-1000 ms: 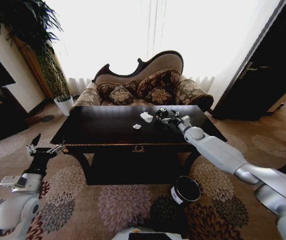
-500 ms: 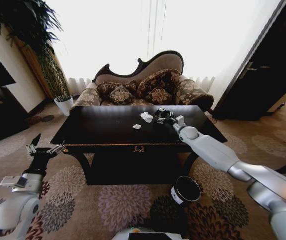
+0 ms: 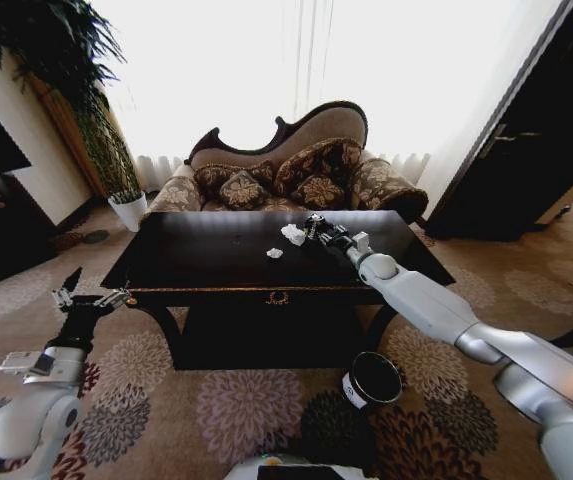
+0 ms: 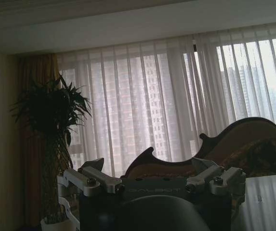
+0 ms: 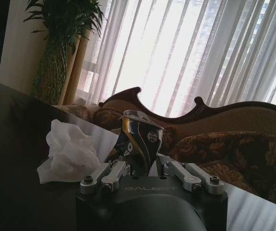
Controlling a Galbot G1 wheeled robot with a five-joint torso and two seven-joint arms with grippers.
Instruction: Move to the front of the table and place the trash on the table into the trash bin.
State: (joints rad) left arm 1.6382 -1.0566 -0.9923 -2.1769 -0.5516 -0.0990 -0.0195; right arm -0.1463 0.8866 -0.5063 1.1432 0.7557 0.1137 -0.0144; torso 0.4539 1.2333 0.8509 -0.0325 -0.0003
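Note:
My right gripper [image 3: 316,229] reaches over the far right part of the glossy black table [image 3: 196,262] and is shut on a crushed black drink can, which sticks up between its fingers [image 5: 112,174]. A white paper wad [image 3: 294,234] lies just left of the gripper, touching or nearly touching it, and also appears as the white wad [image 5: 71,153] in the right wrist view. A smaller white wad [image 3: 275,253] sits nearer the front edge. The black trash bin [image 3: 373,380] stands on the carpet in front of the table's right leg. My left gripper [image 3: 92,295] hangs open, low by the table's front left corner.
A patterned sofa [image 3: 296,170] stands right behind the table. A white plant pot [image 3: 128,210] with a tall plant is at the back left. Dark furniture lines the left wall and a dark door [image 3: 526,150] is at the right. Patterned carpet lies around the table.
My right gripper has slid left and a little farther across the table onto the black can and shut on it. The left arm has not moved.

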